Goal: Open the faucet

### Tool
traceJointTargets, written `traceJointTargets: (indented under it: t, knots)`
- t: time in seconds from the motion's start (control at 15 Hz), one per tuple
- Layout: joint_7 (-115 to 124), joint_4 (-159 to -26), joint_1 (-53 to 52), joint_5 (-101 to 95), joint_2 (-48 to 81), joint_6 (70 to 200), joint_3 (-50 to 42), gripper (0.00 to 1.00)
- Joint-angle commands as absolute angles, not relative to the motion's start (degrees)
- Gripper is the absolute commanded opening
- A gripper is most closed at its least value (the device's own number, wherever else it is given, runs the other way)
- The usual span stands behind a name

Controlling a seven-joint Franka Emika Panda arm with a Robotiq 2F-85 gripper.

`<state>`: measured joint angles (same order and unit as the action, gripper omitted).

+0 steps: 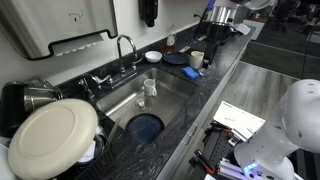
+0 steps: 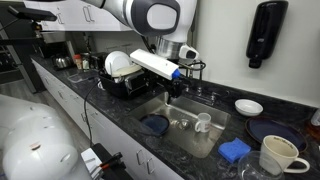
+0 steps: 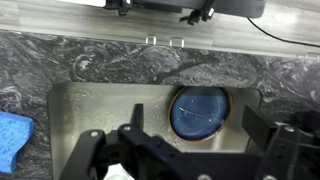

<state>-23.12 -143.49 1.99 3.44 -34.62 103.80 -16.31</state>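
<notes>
The faucet point(image 1: 125, 50) is a thin chrome gooseneck that rises from the counter behind the steel sink point(image 1: 175, 95). In an exterior view my gripper point(image 2: 186, 66) hangs in front of it and hides most of it. In the wrist view my gripper point(image 3: 200, 113) is open and empty. It looks straight down into the sink point(image 3: 110, 110), with a round blue plate point(image 3: 200, 110) showing between the fingers. The gripper touches nothing. The faucet cannot be made out in the wrist view.
The blue plate point(image 1: 146, 126) and a small cup point(image 1: 150, 88) lie in the sink. A dish rack with a big white plate point(image 1: 52, 135) stands beside the sink. A blue sponge point(image 2: 235, 150), a white mug point(image 2: 280, 155) and a white bowl point(image 2: 248, 106) are on the dark counter.
</notes>
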Motion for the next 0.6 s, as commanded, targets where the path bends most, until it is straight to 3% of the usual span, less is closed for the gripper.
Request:
traceJointTargets:
  t: [0.0,0.53]
  knots:
    - [-18.4,-141.3,1.9,13.0,-31.1,108.7,-15.9,1.0]
    - [-0.4,-141.7,2.5,25.8,-24.7,134.4,-9.1,1.0]
